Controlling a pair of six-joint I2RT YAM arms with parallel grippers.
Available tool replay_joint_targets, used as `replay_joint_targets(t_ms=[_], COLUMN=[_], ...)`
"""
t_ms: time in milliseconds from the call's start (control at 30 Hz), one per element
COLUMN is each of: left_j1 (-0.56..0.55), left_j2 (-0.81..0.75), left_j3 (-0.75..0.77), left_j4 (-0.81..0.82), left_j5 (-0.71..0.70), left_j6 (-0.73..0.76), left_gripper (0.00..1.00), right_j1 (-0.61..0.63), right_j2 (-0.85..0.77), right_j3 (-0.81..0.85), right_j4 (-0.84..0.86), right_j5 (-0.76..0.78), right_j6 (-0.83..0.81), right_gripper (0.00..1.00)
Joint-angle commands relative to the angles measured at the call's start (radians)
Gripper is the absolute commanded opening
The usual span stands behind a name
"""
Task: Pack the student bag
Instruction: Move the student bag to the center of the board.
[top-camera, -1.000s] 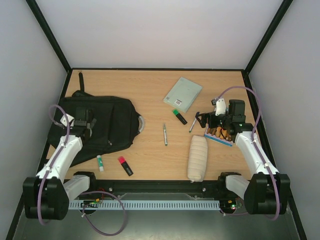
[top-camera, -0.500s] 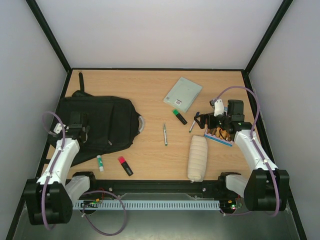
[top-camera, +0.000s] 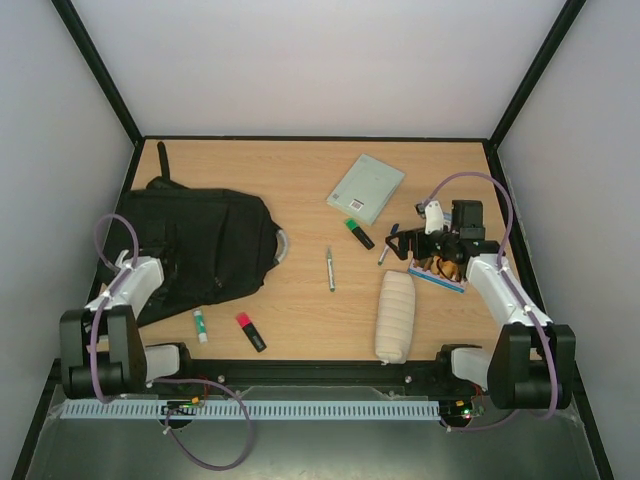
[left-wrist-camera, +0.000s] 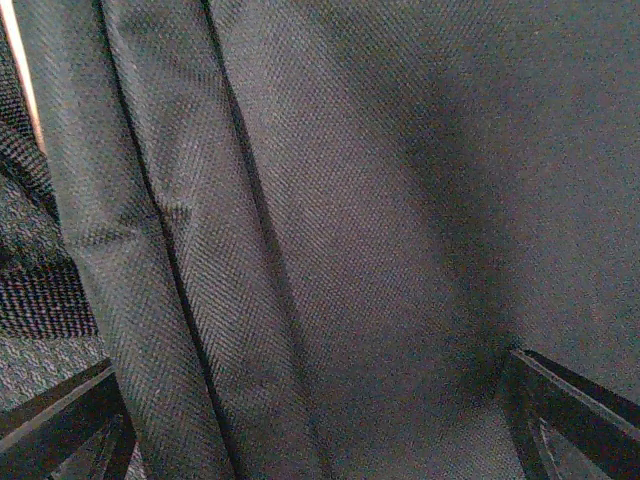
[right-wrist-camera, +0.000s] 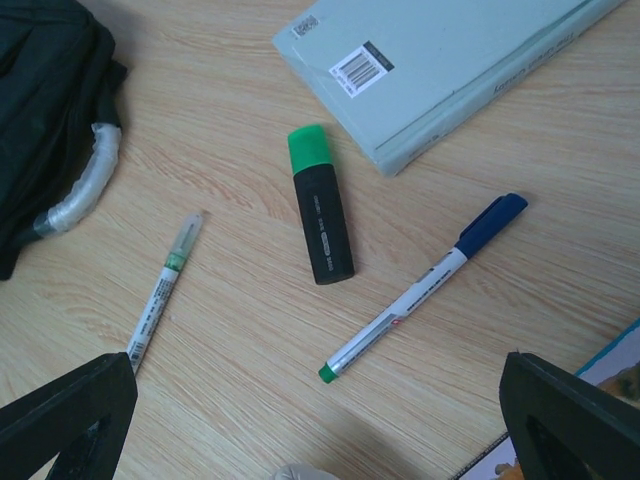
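The student bag (top-camera: 200, 245), a large black backpack with a grey handle (top-camera: 282, 246), lies flat on the left of the table. Its black weave (left-wrist-camera: 350, 200) fills the left wrist view. My left gripper (left-wrist-camera: 315, 430) hovers close over the bag's near-left part, open, its fingers (left-wrist-camera: 60, 425) at the frame's bottom corners with a fold of its black fabric between them. My right gripper (top-camera: 400, 242) (right-wrist-camera: 320, 420) stands open above the wood. A blue-capped pen (right-wrist-camera: 420, 285) and a green highlighter (right-wrist-camera: 320, 215) lie just beyond it.
A pale blue book (top-camera: 366, 188) lies at the far middle and a thin pen (top-camera: 330, 268) at the centre. A white pouch (top-camera: 395, 315), a red highlighter (top-camera: 250, 331) and a glue stick (top-camera: 201, 325) lie near the front. A colourful flat book (top-camera: 440, 272) sits under the right arm.
My left arm has drawn back toward its base, moving the open gripper to the bag's near-left part. The right arm has hardly moved.
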Motion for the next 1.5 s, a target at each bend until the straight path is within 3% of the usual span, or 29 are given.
replay_joint_targets(t_ms=[0, 67, 233, 533, 767, 933, 1100, 1467], left_j1=[0.005, 0.005, -0.002, -0.044, -0.093, -0.106, -0.123, -0.128], left_j2=[0.101, 0.146, 0.276, 0.376, 0.524, 0.516, 0.458, 0.334], left_j3=[0.051, 0.072, 0.136, 0.217, 0.383, 0.368, 0.359, 0.308], left_j4=[0.106, 0.155, 0.163, 0.176, 0.106, 0.151, 0.136, 0.097], left_j5=[-0.020, -0.021, 0.007, -0.035, -0.076, -0.063, -0.086, -0.121], left_j6=[0.094, 0.154, 0.140, 0.149, 0.199, 0.249, 0.261, 0.258], left_gripper=[0.99, 0.98, 0.97, 0.96, 0.97, 0.97, 0.99, 0.99], right_j1=[0.019, 0.053, 0.145, 0.364, 0.512, 0.540, 0.562, 0.566], right_j2=[0.052, 0.100, 0.232, 0.533, 0.783, 0.935, 1.037, 1.218], right_j3=[0.042, 0.074, 0.192, 0.527, 0.755, 0.957, 1.074, 1.285], right_j4=[-0.063, -0.085, -0.123, -0.158, -0.189, -0.250, -0.256, -0.310], right_j5=[-0.050, -0.072, -0.100, 0.100, 0.209, 0.207, 0.285, 0.320], right_j6=[-0.051, -0.068, -0.097, -0.023, -0.075, 0.030, 0.073, 0.117], right_gripper=[1.00, 1.00, 1.00, 0.58, 0.41, 0.41, 0.46, 0.46])
